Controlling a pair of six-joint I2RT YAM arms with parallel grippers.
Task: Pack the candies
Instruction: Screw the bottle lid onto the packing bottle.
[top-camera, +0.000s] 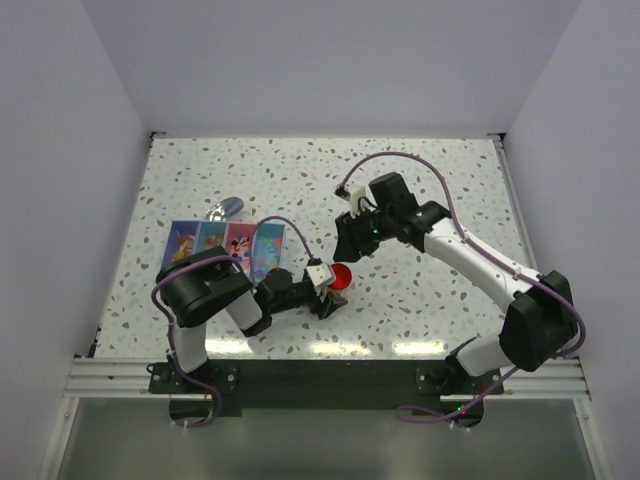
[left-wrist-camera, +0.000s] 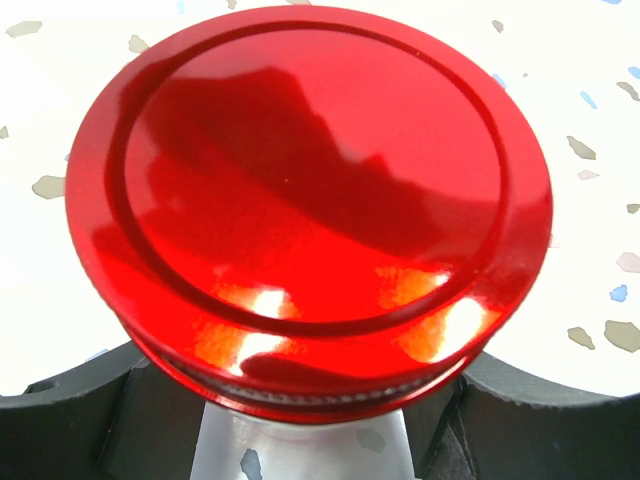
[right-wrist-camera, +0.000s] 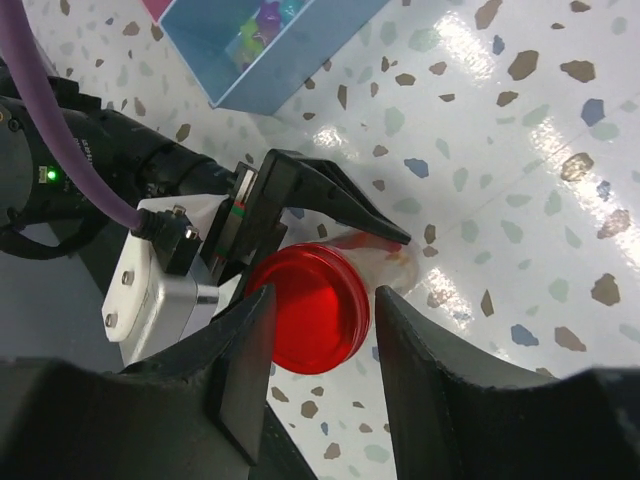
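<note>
Jar: red-lidded jar (left-wrist-camera: 310, 180), contents unclear.
Box: divided box (top-camera: 212, 236) at 9 o'clock of the jar; candies (right-wrist-camera: 255, 25) lie in its blue compartment.
Left gripper (top-camera: 338, 283): reaches toward 3 o'clock, clamped on the jar under its lid.
Right gripper (right-wrist-camera: 326, 300): fingers apart, hovering over the lid.
Surface: speckled tabletop (top-camera: 450, 180), plain white walls (top-camera: 330, 60); metal spoon (top-camera: 226, 209) at 12 o'clock of the box.

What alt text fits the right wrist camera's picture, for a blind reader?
The left gripper holds a small container with a round red lid against the speckled table, framed by the right gripper's open black fingers in front. A blue box of colourful bits sits at the top edge.
</note>
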